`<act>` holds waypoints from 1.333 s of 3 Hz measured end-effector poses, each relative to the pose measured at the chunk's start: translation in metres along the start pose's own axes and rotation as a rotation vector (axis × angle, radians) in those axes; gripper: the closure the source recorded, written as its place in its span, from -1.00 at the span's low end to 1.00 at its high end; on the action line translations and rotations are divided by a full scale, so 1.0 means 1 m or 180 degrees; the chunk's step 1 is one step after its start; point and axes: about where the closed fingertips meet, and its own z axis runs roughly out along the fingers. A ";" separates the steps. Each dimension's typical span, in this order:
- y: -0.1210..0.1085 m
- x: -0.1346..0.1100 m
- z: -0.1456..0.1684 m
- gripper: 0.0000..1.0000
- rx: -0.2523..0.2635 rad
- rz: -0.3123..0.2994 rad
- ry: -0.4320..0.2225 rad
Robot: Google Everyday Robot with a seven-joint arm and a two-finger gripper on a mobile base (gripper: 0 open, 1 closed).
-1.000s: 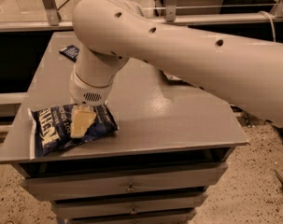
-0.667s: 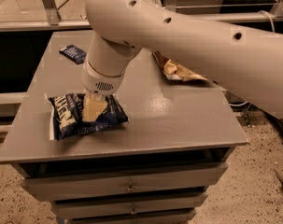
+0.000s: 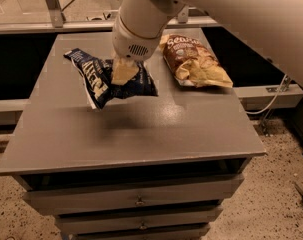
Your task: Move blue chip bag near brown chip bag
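Camera view: looking down past a fat white arm [image 3: 141,19] at the gripper [image 3: 125,72], sitting just under the wrist. Clamped shut on the blue chip bag [image 3: 98,81], pinching a fold somewhere around the middle of its upper face. Holding it tilted, with most of the bag hanging out to the left of the gripper and one corner poking out to the right. Looks lifted off the grey cabinet top [image 3: 141,139], judging by the soft shadow straight below. Can't swear the lowest edge isn't brushing the surface, though.

Got the brown chip bag [image 3: 193,59] lying flat to the right of the gripper and a bit further back. Close to the blue one already, but not touching it. Probably needs only a short hop right and a set-down, at a guess.

Now the stuff worth worrying about:
- Pinching glossy, puffy film by a single fold, so could easily lose it mid-carry.
- Carrying it lopsided, so might swing and flop the wrong way on release.
- Could overshoot to the right and shove the brown bag, or land on top of it.
- Could let go from too high and send it skidding toward the front edge, over the drawers [image 3: 136,200].
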 end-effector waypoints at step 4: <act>-0.077 0.039 0.030 1.00 0.0144 -0.0846 0.0268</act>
